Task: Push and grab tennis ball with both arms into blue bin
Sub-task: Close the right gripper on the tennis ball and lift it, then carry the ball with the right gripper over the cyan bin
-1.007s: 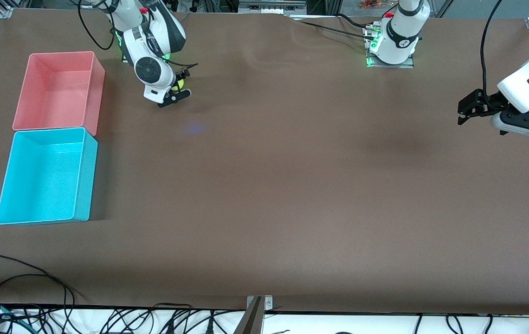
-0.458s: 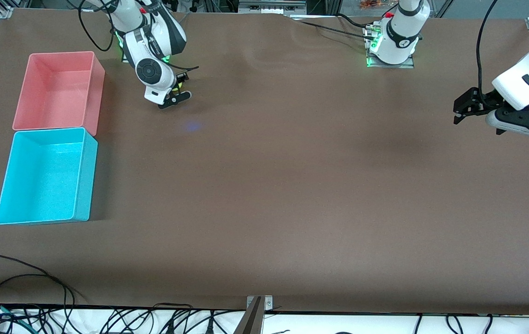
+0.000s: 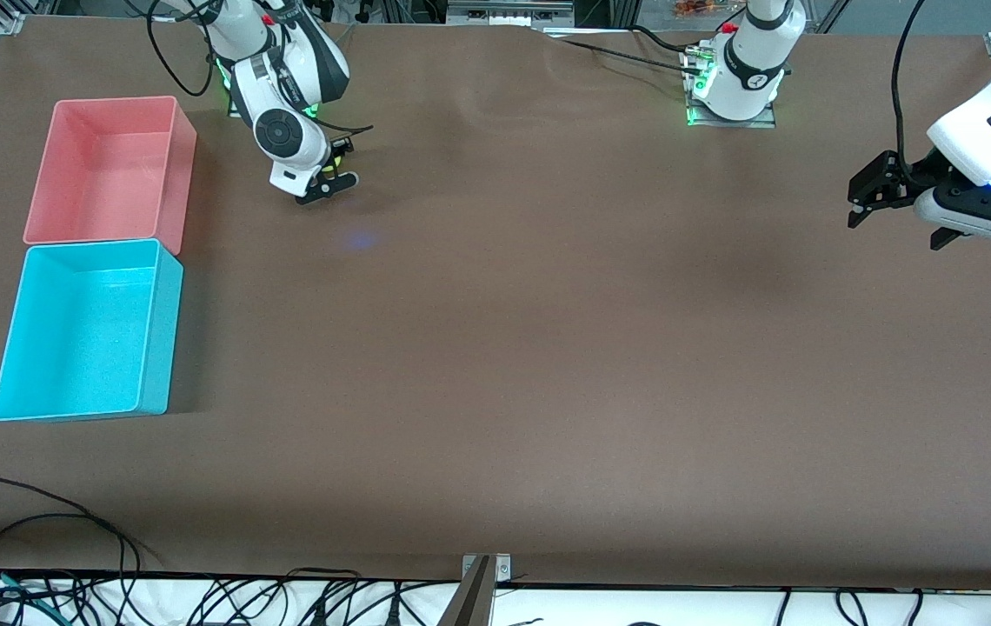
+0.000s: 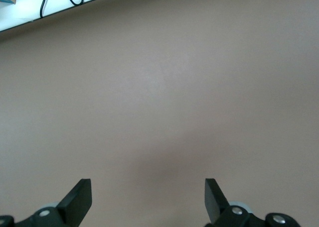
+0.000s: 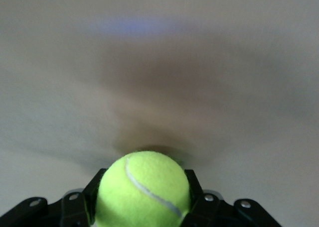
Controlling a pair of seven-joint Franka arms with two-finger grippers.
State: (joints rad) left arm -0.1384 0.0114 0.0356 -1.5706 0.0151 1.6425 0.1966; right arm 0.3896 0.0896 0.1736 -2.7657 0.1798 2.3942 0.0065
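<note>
The yellow-green tennis ball [image 5: 144, 189] fills the space between the fingers of my right gripper [image 5: 144, 197], which is shut on it. In the front view only a sliver of the tennis ball [image 3: 336, 162] shows at the right gripper [image 3: 332, 172], low over the table beside the right arm's base. The blue bin [image 3: 160, 339] stands at the right arm's end of the table, nearer the front camera than this gripper. My left gripper [image 3: 859, 198] hangs open over the left arm's end of the table. Its fingers [image 4: 79, 199] have only bare table between them.
A pink bin [image 3: 179, 178] stands against the blue bin, farther from the front camera. The left arm's base [image 3: 734, 83] is at the table's back edge. Black cables [image 3: 43, 522] lie along the front edge.
My right gripper has shut on the tennis ball. The left gripper has drifted a little upward and toward the table's middle, still open.
</note>
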